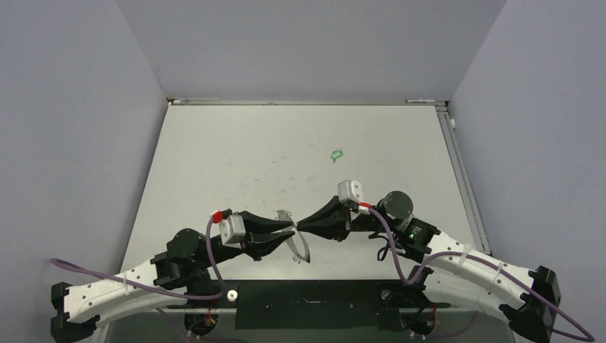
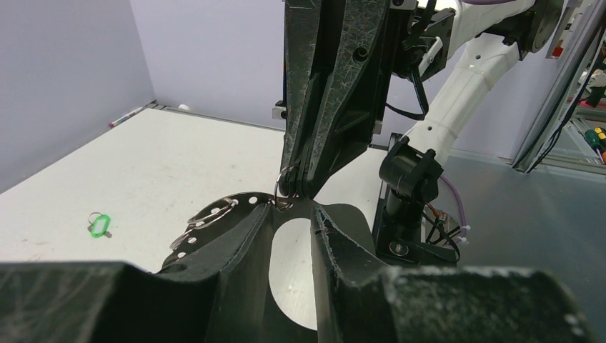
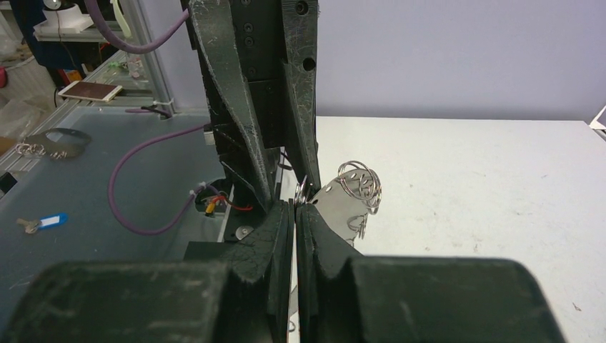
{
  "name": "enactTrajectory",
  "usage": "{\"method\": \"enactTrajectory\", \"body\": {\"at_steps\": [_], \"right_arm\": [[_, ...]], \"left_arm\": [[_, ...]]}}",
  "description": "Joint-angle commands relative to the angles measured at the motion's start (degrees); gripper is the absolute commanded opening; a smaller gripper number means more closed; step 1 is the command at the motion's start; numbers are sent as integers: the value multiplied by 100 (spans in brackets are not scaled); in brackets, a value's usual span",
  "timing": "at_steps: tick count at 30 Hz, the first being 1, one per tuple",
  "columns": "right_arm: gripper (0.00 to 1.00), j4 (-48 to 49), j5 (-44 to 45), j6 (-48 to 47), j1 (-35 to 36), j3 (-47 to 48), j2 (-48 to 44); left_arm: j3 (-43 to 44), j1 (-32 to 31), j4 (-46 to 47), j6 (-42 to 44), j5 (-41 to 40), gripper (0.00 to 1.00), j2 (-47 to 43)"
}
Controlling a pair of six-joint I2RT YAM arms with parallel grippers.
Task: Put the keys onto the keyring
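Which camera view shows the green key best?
The left wrist view: the green key is near enough there to show its loop-shaped outline. The top view shows only a tiny green speck. The right wrist view does not show it.

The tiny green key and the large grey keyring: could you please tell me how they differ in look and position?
Colour: the tiny bright green key is vivid green, the large flat grey metal keyring dull grey.
Size: the key is far smaller than the keyring.
Place: the key lies alone on the white table, away from both arms; the keyring is between the left gripper and the right gripper.
Both include loops.
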Motion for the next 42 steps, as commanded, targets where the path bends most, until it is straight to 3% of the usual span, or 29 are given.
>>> {"method": "enactTrajectory", "body": {"at_steps": [1,11,19,27,28,32,34,37,40,42], "right_arm": [[5,445,-147,-19,107,1,22],[5,394,-147,-71,164,23,128],[5,419,-142,-72,186,62,138],[7,348,158,-43,204,61,75],[11,254,296,-59,202,83,49],[56,-100,1010,-98,204,169,-56],[63,-215,1560,-62,203,188,-135],[66,-332,2682,53,204,171,-292],[70,-451,4244,173,195,120,-429],[78,-665,5793,422,182,148,-419]], "left_arm": [[53,-18,403,71,98,22,-1],[106,-18,382,56,135,20,0],[144,-18,256,47,198,0,-10],[182,-18,110,-49,32,0,5],[201,-18,47,-49,-57,0,5],[293,-18,-201,-58,-390,0,-37],[323,-18,-314,-73,-533,0,-91],[281,-18,-375,-76,-714,0,-153],[274,-18,-469,-76,-952,0,-135],[362,-18,-666,-111,-1138,0,-64]]}}
